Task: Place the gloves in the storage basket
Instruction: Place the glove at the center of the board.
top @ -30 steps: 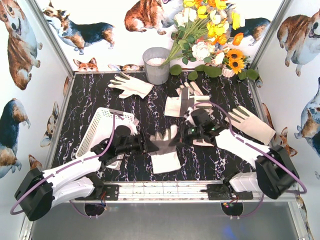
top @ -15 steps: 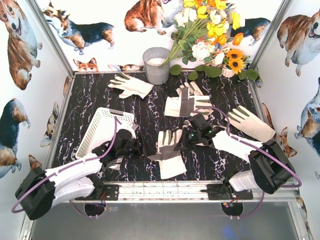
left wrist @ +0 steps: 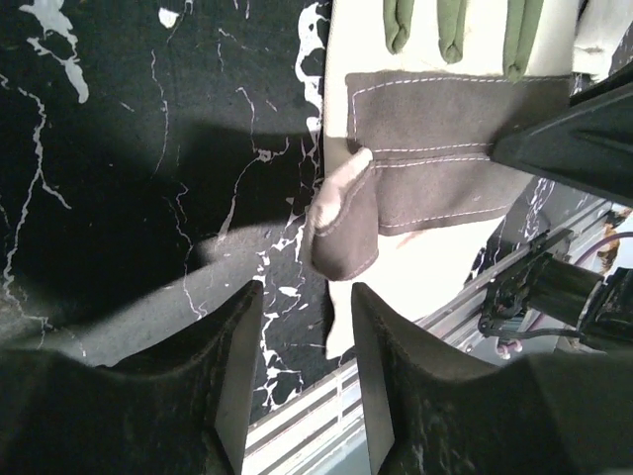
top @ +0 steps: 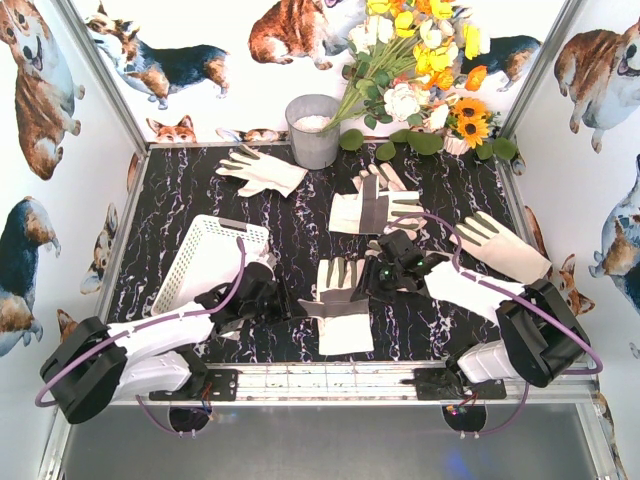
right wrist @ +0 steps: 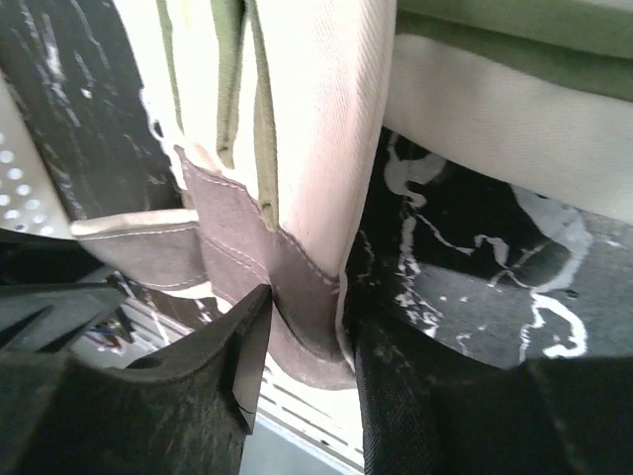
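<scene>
basket (top: 200,250): front-left on table (top: 300,230), standing upright; no glove seen in it, near end hidden by left arm (top: 150,335)
centre glove (top: 340,310): flat on table, between the two grippers, right of basket, not touching it
back-left glove (top: 262,172): on table, well apart from basket
back-centre pile (top: 370,205): on table, one glove or two overlapped, cannot tell
right glove (top: 505,250): on table at right edge, far from basket
left gripper (left wrist: 302,376): jaws spread, nothing between; centre glove's thumb just ahead
right gripper (right wrist: 309,322): jaws parted around centre glove's edge; fabric sits between, not visibly squeezed
done: nothing binned, by the look of it
left: every visible glove; centre glove is likely first, needs a firm pinch and a carry left
</scene>
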